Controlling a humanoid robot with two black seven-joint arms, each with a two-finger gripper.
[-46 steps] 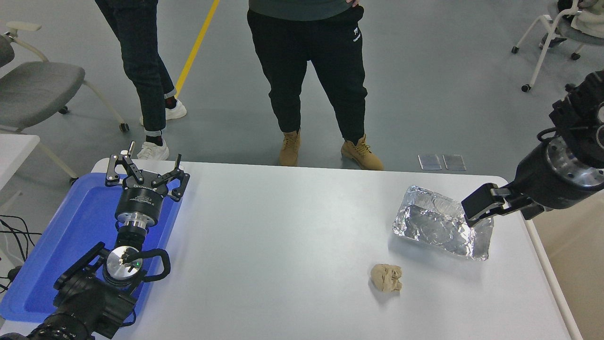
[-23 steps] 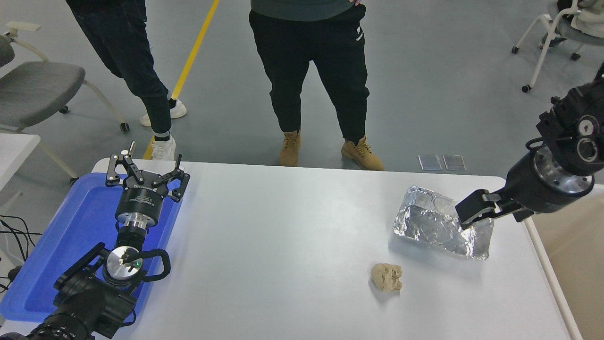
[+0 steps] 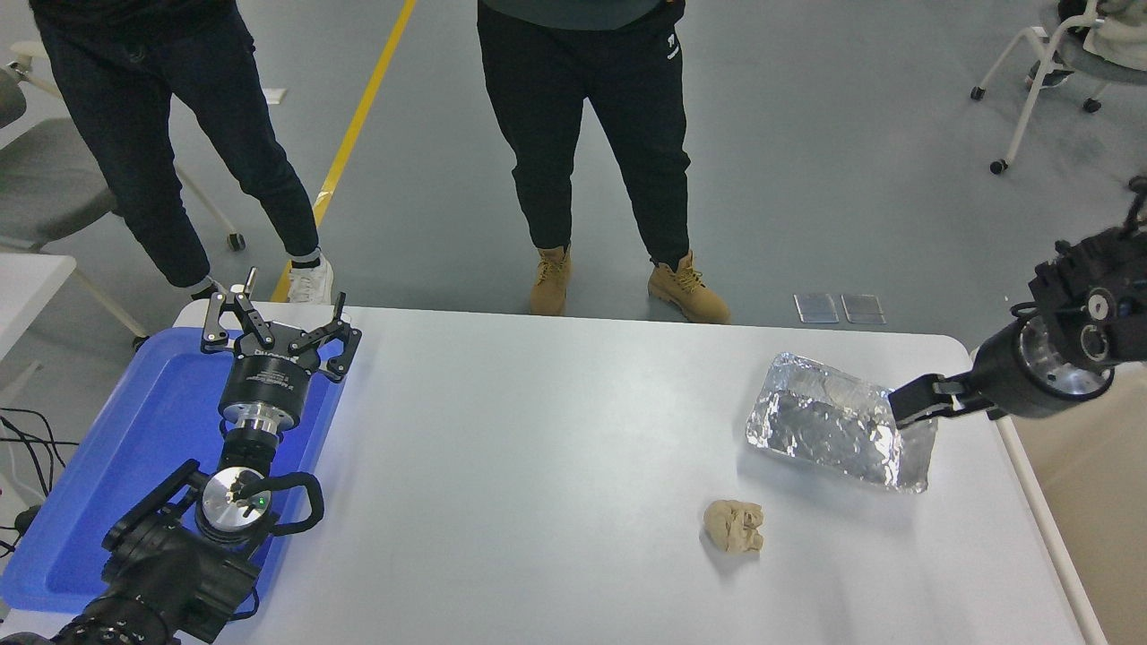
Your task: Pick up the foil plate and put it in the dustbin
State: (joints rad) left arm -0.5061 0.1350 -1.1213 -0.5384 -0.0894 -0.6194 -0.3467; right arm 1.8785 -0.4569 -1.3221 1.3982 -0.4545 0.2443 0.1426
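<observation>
The foil plate [image 3: 829, 432], a shiny silver tray with wrinkled walls, lies on the white table [image 3: 538, 448] near its right end. My right gripper [image 3: 912, 405] comes in from the right edge and hovers well above the plate's right end. It does not touch the foil yet. The dustbin [image 3: 1098, 502] shows as a white rim and beige inside just past the table's right edge. My left gripper [image 3: 278, 324] is parked open over a blue tray at the lower left.
A small tan wadded paper lump [image 3: 734, 526] lies on the table in front of the foil plate. The flat blue tray [image 3: 116, 448] lies at the left end. Two people stand at the far side. Chairs stand at the far left and far right.
My right arm has drawn back toward the right and sunk lower, the gripper still high above the plate's right end. The foil plate has not moved. The person at the far left has stepped leftward.
</observation>
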